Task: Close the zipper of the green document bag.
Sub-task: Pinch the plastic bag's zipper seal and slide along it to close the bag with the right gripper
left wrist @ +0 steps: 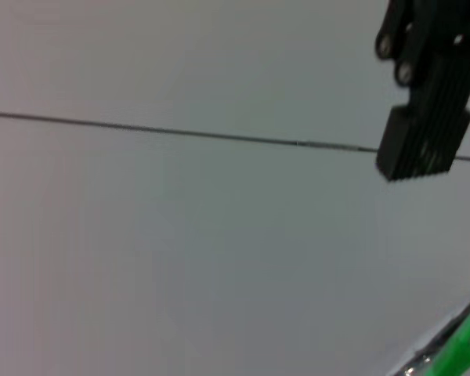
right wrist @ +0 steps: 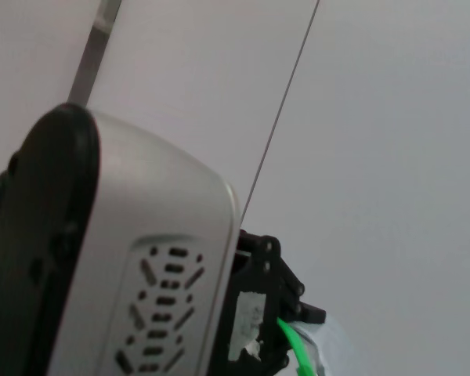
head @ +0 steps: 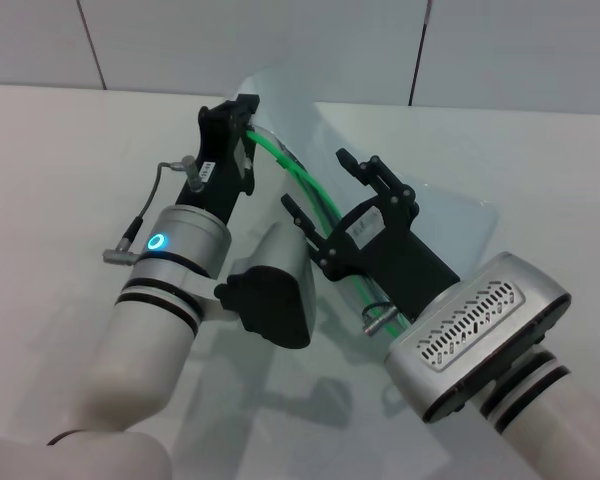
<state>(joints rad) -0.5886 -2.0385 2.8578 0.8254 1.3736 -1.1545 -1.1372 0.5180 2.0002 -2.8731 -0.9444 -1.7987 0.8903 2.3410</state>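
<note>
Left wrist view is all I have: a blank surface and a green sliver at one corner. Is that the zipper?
Observer: Yes. In the head view the zipper runs as a green line from the left gripper back toward the robot's body.
Operator: Where is the other arm?
Observer: The right gripper straddles the zipper partway along, open, with one finger on each side.
Operator: Is the bag lying flat?
Observer: No. The green document bag curls up off the table at its far end, by the left gripper.
</note>
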